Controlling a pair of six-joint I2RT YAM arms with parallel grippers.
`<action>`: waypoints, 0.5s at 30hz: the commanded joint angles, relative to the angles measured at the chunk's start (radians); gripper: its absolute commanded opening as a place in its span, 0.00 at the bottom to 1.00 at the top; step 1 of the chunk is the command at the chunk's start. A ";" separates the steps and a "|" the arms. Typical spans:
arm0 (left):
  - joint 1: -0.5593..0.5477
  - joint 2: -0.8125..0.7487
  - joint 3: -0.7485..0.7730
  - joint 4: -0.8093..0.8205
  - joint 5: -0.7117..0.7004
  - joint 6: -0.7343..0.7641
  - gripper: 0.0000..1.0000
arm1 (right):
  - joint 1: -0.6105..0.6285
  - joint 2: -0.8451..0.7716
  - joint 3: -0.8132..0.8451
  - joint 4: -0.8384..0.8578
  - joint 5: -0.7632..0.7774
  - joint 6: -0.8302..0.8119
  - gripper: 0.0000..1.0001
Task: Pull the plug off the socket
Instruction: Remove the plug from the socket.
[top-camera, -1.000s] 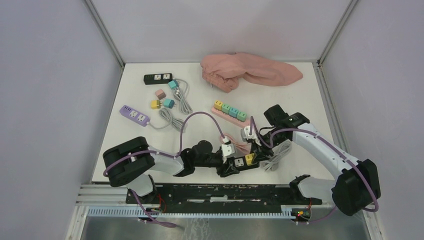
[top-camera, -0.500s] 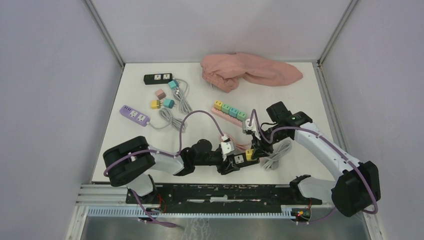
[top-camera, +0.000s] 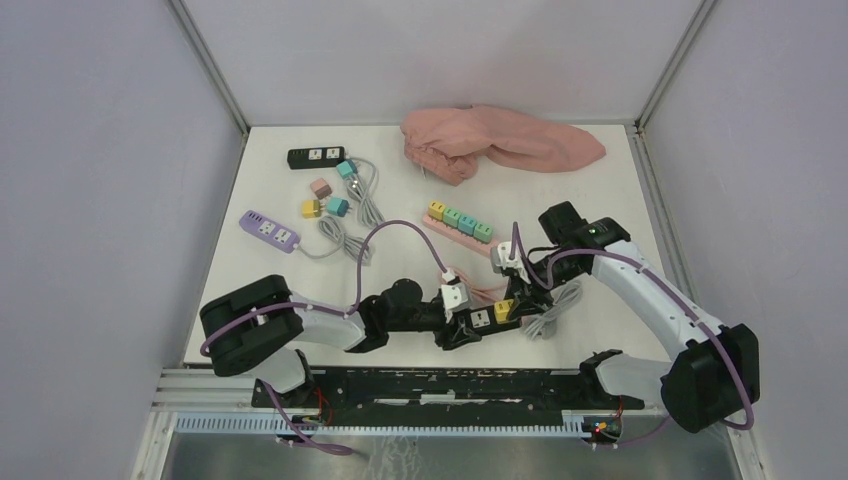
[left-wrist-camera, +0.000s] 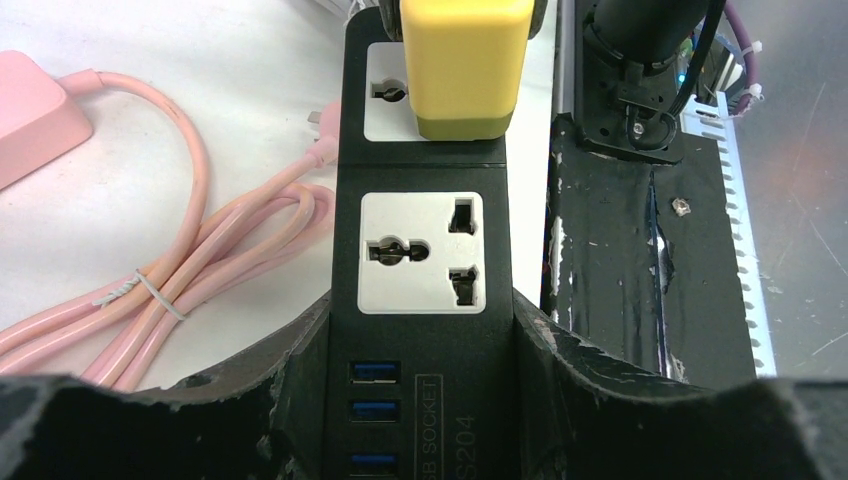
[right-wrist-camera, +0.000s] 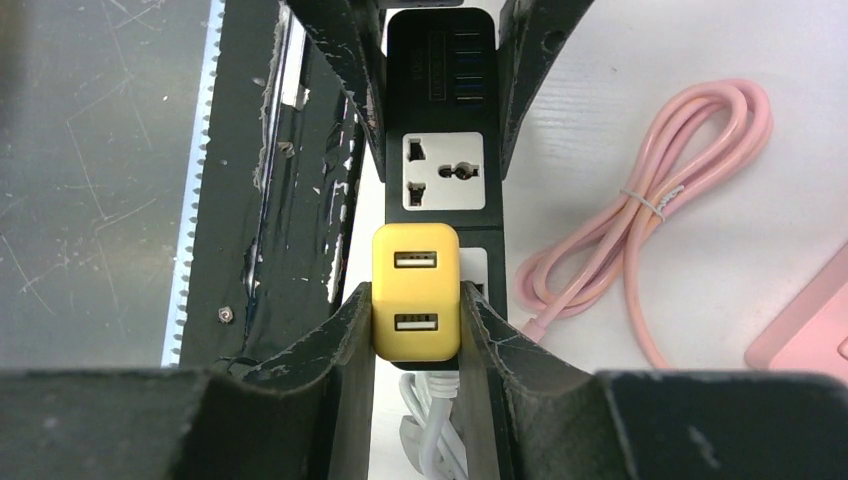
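The right gripper (right-wrist-camera: 417, 292) clamps the yellow plug (right-wrist-camera: 416, 262), its prongs hidden against the black strip (left-wrist-camera: 418, 250), which the left gripper (left-wrist-camera: 420, 310) grips at the lower centre; white table (top-camera: 620, 190), grey walls (top-camera: 100, 150).

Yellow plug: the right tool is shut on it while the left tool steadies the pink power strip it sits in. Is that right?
No. The left wrist view shows the left tool around a black power strip, not the pink strip, which lies apart. The right tool is indeed shut on the yellow plug.

Left pincer (top-camera: 476, 323) and right pincer (top-camera: 508, 304) both clamped, facing.
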 joint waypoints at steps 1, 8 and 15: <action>0.001 -0.017 0.010 0.028 -0.005 0.025 0.03 | -0.005 -0.006 -0.013 -0.087 -0.104 -0.144 0.00; 0.001 0.031 0.044 0.037 0.019 0.009 0.03 | 0.060 0.007 -0.035 0.046 -0.066 -0.004 0.00; 0.001 0.040 0.043 0.040 0.020 0.007 0.03 | 0.076 0.028 0.016 0.122 0.049 0.170 0.01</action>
